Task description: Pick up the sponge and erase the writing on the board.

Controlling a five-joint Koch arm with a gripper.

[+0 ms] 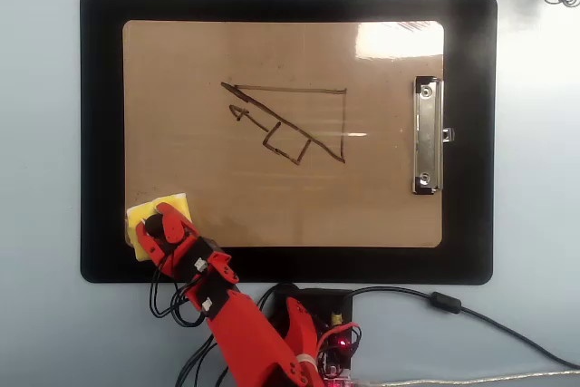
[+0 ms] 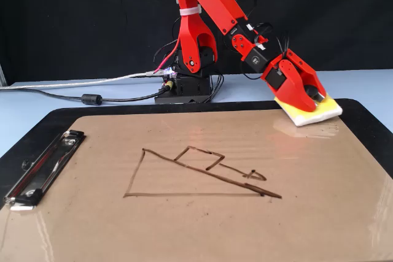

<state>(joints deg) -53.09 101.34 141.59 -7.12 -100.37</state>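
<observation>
Gripping the sponge at the board corner.
Red tool clamped on sponge's black knob; sponge is held tilted just above board's corner, partly over the black mat. Writing intact mid-board, well apart from sponge; clip at board's far end.

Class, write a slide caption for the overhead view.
Red arm's tool on yellow sponge at the clipboard corner; marker drawing untouched.

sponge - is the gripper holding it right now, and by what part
Yes, it appears so: the gripper is closed around the black knob at the centre of the sponge, which looks tilted and lifted over the corner of the board.
</observation>
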